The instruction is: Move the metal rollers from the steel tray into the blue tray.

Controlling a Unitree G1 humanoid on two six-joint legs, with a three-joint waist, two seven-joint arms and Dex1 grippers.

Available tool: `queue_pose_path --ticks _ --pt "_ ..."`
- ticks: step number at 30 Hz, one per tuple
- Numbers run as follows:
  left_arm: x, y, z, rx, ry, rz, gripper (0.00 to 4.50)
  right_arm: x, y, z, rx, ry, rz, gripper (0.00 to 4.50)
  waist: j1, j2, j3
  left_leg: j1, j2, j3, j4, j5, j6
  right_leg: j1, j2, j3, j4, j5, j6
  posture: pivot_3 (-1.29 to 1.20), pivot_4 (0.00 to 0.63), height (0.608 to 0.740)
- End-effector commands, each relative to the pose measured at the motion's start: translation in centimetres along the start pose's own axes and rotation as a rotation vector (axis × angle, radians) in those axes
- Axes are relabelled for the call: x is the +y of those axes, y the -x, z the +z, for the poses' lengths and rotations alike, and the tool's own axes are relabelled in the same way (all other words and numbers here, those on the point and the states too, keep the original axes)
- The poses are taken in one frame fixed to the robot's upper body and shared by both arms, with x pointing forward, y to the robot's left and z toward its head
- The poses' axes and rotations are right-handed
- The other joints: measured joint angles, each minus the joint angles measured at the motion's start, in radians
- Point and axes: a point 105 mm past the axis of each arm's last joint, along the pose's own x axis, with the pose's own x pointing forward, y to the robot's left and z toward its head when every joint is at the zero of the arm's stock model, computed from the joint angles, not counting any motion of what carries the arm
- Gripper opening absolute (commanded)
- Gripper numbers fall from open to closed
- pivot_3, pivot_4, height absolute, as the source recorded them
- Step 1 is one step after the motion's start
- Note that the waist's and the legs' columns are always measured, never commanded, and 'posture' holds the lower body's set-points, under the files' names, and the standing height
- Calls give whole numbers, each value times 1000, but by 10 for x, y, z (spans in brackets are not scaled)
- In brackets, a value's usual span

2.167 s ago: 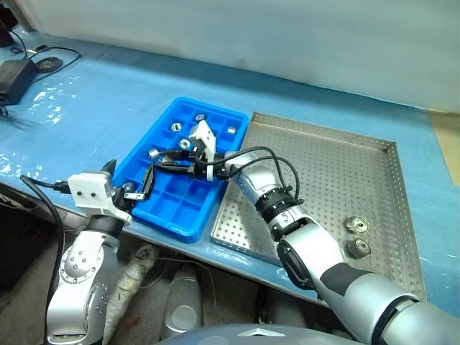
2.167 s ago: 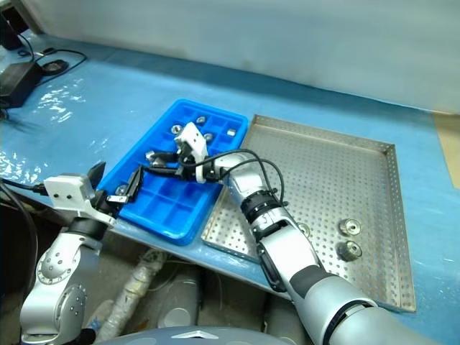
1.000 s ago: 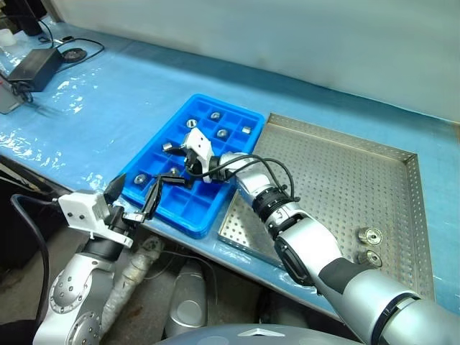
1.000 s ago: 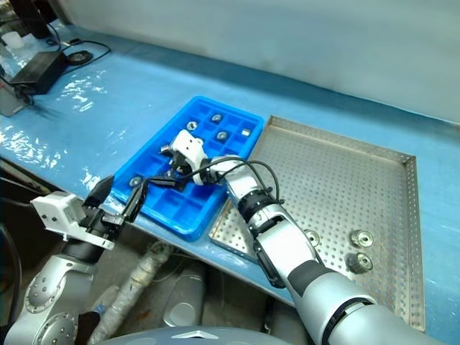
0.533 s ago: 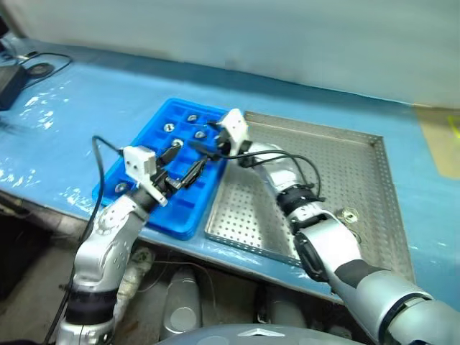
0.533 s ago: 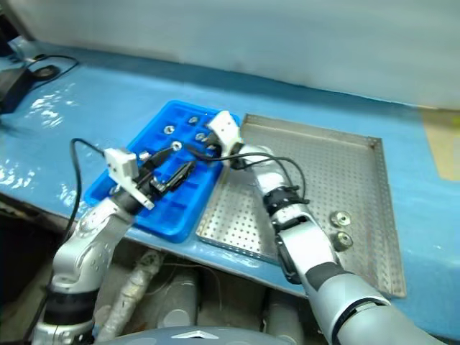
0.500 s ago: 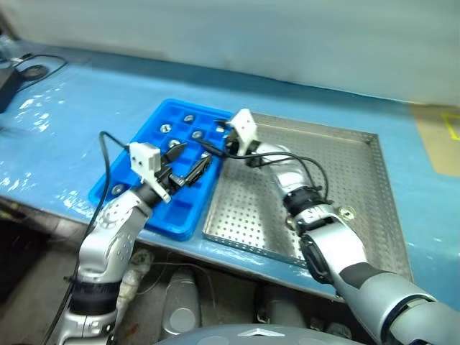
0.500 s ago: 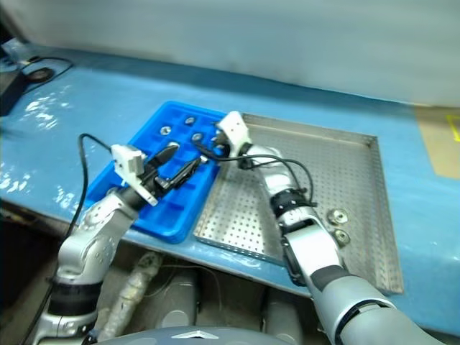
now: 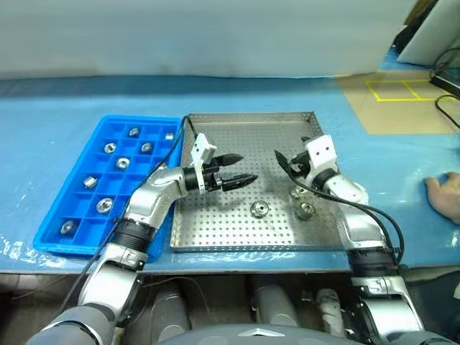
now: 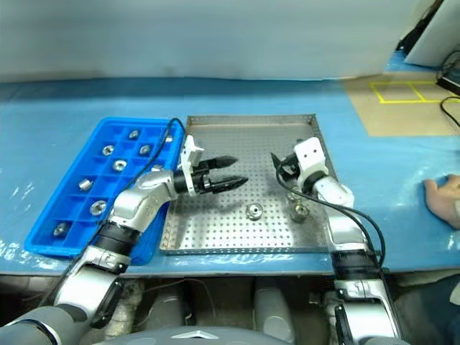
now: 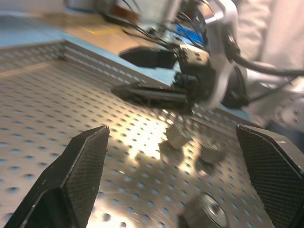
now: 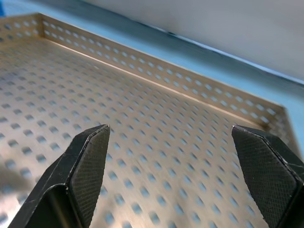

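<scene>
Steel tray (image 9: 244, 129) centre frame, three metal rollers (image 9: 259, 209) lower right; blue tray (image 9: 50, 215) left. Left gripper (image 9: 241, 169), right gripper (image 9: 285, 164) spread wide, empty. Advice: descend squarely, straddle one roller.

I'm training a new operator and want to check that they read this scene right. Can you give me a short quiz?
1. How many metal rollers lie in the steel tray?
2. True or false: the left gripper holds a roller.
3. Which is nearer the two rollers lying close together? A) left gripper B) right gripper

Key: 1. Three. 2. False; it is open and empty. 3. B.
</scene>
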Motion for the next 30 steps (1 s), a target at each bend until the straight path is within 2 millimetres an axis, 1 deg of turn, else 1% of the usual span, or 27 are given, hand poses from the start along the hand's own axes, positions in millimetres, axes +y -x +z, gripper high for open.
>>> queue_pose_path --ticks 1,3,5,9,10,12,14,17,19,23,26,30 --pt "-10 1 -6 117 -57 -145 4500 -6 7 21 -61 17 -37 4314 -27 0 0 0 0 0 1 0 1 0 0 0 0 0 1 -687 150 740" --pt "-9 -2 -19 198 -120 -171 4500 -6 8 23 -61 16 -45 4314 -50 0 0 0 -2 0 4 -2 3 1 0 0 0 -1 6 -712 150 740" --pt "-7 -9 -29 238 -173 -173 4500 -6 8 24 -61 22 -49 4314 -70 0 0 0 -2 0 8 -4 5 4 0 0 -2 -2 8 -717 150 740" --pt "-2 -22 -33 209 -201 -147 4500 -6 8 24 -54 61 -55 4314 -106 0 0 -1 -5 -1 10 -6 10 9 -1 1 -11 -2 9 -718 150 740" --pt "0 -23 -40 241 -230 -132 4500 -6 8 25 -60 57 -53 4314 -114 0 0 -3 -6 -1 10 -7 11 9 -2 0 -14 -1 10 -715 150 740" --pt "6 -25 -51 289 -280 -96 4500 -4 7 28 -77 46 -50 4314 -128 0 0 -4 -8 -1 10 -8 13 10 -3 0 -15 4 5 -709 150 740" --pt "9 -27 -54 296 -288 -71 4500 -4 7 31 -89 40 -50 4314 -146 0 0 -4 -9 -2 10 -9 15 10 -5 0 -15 5 5 -709 150 740" --pt "12 -25 -55 311 -301 -50 3853 -5 4 34 -99 43 -50 4357 -153 0 0 -5 -9 -2 10 -10 16 10 -5 -1 -17 5 5 -687 150 740" --pt "11 -23 -54 313 -316 -51 3192 -3 3 35 -107 39 -43 4357 -155 0 0 -5 -10 -2 10 -10 16 10 -6 -1 -17 5 5 -675 150 740" --pt "14 -20 -40 263 -312 -10 1842 2 -6 39 -128 28 -15 4357 -159 0 0 -5 -14 -2 10 -10 17 10 -12 -4 -16 5 6 -617 150 740" --pt "18 -14 -28 207 -291 51 1783 9 -16 44 -148 14 22 4357 -161 0 0 -5 -17 -2 10 -11 18 11 -15 -4 -16 5 5 -541 150 740" --pt "33 1 -5 81 -288 243 1783 21 -36 56 -193 -28 90 4357 -154 0 0 -6 -16 -4 10 -11 18 11 -16 -7 -15 5 5 -400 150 740"
